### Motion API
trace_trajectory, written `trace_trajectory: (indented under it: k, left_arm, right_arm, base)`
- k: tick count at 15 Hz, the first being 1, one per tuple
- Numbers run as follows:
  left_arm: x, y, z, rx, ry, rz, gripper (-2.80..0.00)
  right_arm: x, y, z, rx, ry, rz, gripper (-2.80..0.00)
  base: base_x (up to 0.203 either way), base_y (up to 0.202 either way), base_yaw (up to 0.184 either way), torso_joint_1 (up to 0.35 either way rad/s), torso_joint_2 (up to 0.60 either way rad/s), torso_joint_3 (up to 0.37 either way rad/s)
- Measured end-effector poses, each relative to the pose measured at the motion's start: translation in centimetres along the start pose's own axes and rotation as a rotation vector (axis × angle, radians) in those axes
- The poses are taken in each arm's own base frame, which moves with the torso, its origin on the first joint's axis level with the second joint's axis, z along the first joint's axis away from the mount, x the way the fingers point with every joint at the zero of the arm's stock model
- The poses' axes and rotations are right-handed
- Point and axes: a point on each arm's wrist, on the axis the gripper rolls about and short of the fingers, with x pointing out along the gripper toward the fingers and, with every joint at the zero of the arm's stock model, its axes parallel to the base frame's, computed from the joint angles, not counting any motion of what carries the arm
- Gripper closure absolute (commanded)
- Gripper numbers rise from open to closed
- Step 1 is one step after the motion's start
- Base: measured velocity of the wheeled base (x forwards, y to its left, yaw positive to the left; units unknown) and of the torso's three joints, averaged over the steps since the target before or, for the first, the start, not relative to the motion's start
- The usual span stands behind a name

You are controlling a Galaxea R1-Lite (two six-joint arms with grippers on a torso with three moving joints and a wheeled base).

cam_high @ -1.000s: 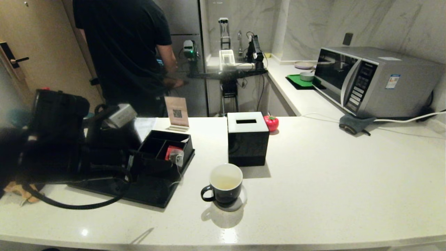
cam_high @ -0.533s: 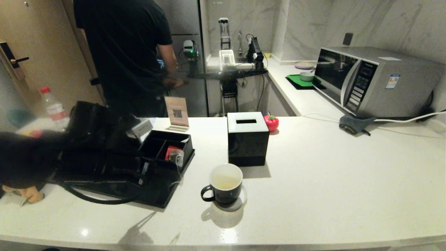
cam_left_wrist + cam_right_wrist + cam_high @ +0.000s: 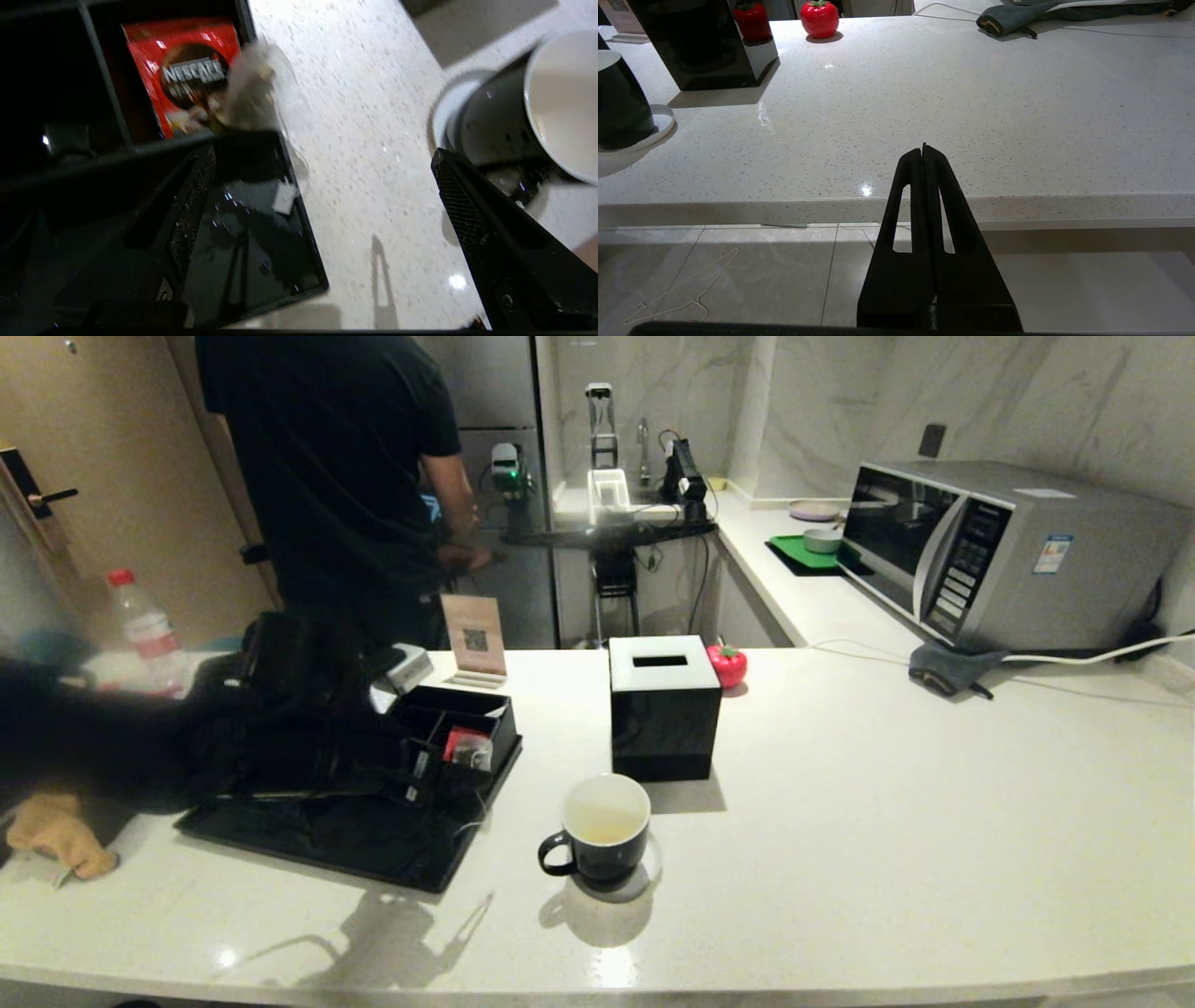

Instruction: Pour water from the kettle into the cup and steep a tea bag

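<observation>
The left gripper [image 3: 322, 186] hung with its jaws spread wide and nothing between them, low over the near corner of a black tray [image 3: 373, 845] at the left of the head view. Just beyond its fingers, the tea bag [image 3: 247, 100] rested on the rim of a black divided box [image 3: 457, 728], against a red packet [image 3: 187, 70], its string trailing down to a small paper tag [image 3: 284, 198] on the tray. The cup [image 3: 602, 831], holding a little water [image 3: 602, 823], stood on a white coaster [image 3: 649, 877] at centre frame on the pale worktop [image 3: 887, 803], in front of a black tissue box [image 3: 663, 709]. The kettle could not be made out behind the dark arm. The right gripper [image 3: 923, 150] was pressed shut and empty, just off the worktop's front edge.
</observation>
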Motion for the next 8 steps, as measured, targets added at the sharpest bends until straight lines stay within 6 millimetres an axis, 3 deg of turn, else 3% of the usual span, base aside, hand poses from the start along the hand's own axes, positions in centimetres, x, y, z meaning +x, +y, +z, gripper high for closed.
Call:
trace_trajectory:
  k: [8]
  left_arm:
    - [1.6, 1.8, 0.3, 0.027, 0.010, 0.039, -2.80]
  right_arm:
    - [0.0, 0.0, 0.0, 0.000, 0.000, 0.000, 0.00]
  base:
    - [0.000, 0.000, 0.000, 0.000, 0.00, 0.000]
